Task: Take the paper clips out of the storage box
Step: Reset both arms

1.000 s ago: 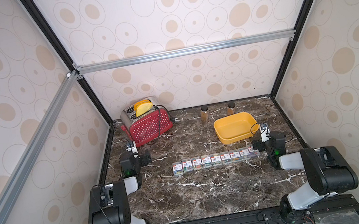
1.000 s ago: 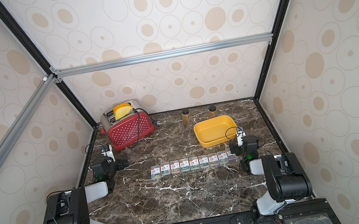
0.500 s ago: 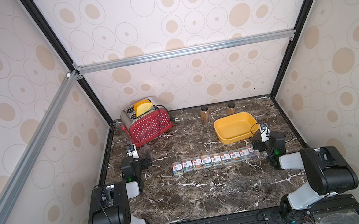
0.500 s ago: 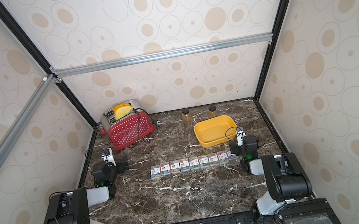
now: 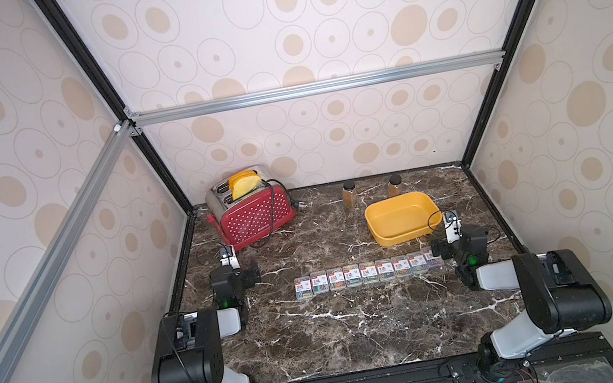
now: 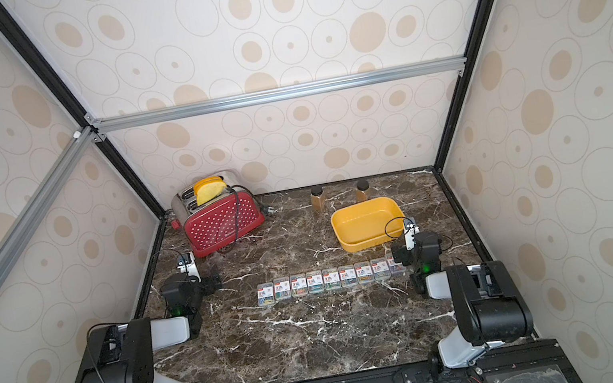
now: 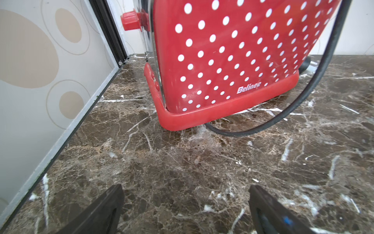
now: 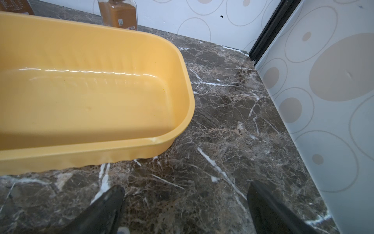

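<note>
The left gripper [image 7: 185,187] was spread wide over bare marble by the left edge of the table [image 5: 341,334], facing the toaster [image 7: 222,60]. The right gripper [image 8: 186,185], also spread, was near the front right corner of the yellow tray [image 8: 183,66]. The clip cases [image 5: 369,273] lay in one row between them, outside the tray.

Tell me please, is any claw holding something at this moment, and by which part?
Nothing is held. The left claw and the right claw are both open and empty.

Toaster [image 7: 222,60]: "Belinee". Bottle [image 8: 117,14] label: partial "OUND", perhaps "GROUND". Paper clips [image 5: 369,273] labels illegible.
</note>
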Controlling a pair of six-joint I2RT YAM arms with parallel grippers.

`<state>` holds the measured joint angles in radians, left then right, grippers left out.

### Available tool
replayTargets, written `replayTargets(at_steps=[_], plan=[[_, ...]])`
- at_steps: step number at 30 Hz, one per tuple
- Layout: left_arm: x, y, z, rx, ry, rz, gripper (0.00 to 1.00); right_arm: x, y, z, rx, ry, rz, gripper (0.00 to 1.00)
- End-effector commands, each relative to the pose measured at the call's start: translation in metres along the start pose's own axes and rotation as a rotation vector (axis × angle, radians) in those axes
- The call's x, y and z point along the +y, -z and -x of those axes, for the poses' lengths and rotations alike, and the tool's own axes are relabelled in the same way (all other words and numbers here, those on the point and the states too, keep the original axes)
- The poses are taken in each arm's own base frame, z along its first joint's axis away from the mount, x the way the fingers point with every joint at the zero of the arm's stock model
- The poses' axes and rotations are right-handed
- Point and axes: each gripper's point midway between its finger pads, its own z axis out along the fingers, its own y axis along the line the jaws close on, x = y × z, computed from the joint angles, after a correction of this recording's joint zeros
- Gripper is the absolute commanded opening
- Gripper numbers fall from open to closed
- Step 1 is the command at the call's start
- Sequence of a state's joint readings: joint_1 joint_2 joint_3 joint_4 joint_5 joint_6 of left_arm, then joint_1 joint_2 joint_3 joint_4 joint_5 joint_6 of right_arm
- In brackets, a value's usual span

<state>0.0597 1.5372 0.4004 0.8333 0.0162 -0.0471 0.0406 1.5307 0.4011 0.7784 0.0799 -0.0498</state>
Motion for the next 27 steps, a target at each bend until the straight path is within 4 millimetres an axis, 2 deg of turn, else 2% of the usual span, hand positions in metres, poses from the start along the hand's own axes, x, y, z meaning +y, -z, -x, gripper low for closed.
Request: replayTargets(at_steps=[1,27], plan=[[0.0017,-0.0029,0.0111,-0.025,-0.017,0.012,0.99,-0.0016,-0.0026,0.0092,-0.025,0.0,0.001,1.0],[0.0009,-0.0029,0.0108,-0.022,-0.024,0.02,0.99,-0.0019,-0.0026,0.009,-0.024,0.001,-0.001,0.99]])
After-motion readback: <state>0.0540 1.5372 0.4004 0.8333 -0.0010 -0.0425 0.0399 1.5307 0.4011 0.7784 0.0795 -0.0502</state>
